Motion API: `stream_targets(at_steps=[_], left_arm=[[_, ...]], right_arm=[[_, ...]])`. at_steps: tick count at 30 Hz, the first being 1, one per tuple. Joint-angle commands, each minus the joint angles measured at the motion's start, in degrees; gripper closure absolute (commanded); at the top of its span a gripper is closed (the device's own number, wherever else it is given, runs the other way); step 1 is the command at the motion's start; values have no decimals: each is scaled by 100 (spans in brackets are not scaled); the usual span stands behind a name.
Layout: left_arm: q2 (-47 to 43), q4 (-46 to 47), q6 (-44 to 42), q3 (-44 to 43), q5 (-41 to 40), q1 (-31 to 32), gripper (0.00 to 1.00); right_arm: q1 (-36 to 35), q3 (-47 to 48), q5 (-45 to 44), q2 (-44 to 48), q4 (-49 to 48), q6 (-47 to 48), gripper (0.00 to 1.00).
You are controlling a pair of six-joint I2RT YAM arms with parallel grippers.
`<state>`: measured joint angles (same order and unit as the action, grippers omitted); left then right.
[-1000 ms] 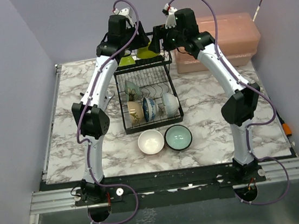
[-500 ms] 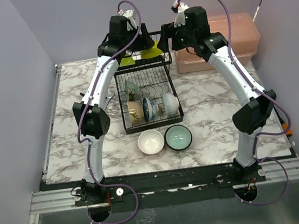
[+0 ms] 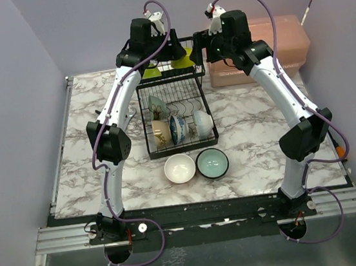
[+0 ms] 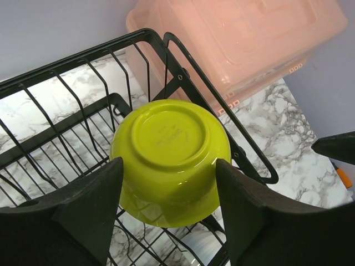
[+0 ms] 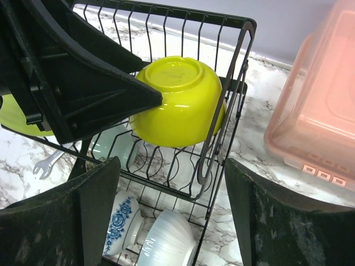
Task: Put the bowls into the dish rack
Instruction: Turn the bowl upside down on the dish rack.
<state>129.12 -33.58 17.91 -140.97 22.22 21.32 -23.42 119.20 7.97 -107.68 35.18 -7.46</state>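
Upturned yellow-green bowl [image 4: 169, 160] in dish rack [image 4: 182, 73], left fingers [image 4: 83, 216] flanking, perhaps touching

The right arm [image 3: 276, 88] swung outward: its elbow moved right and nearer, further away from the dish rack's [image 3: 174, 111] right side. Its wrist rose and drew right, so the right gripper [image 5: 172, 162], spread wide, backed off from the yellow-green bowl [image 4: 169, 133] toward the pink lidded box [image 3: 280, 42]. The left gripper [image 4: 169, 163], with that upturned bowl between its fingers, edged a little farther and carried the bowl slightly right along the upper shelf [image 4: 138, 41], closer to the shelf's right wall, and its cable loop shifted right with it
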Motion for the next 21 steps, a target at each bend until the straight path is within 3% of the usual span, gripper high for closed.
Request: stream_targets(at_steps=[1, 6, 10, 16, 21], left_arm=[[-115, -76, 50, 74, 186, 166, 29], [-94, 110, 414, 78, -988, 231, 13], [64, 193, 586, -25, -1138, 250, 6], [354, 264, 642, -77, -340, 262, 3], [275, 265, 334, 119, 16, 285, 7]], right_arm=[[12, -111, 111, 94, 17, -50, 20], [66, -194, 63, 64, -31, -245, 20], [157, -216, 208, 33, -53, -355, 19], [223, -294, 449, -16, -60, -404, 19], [297, -439, 517, 39, -79, -414, 20]])
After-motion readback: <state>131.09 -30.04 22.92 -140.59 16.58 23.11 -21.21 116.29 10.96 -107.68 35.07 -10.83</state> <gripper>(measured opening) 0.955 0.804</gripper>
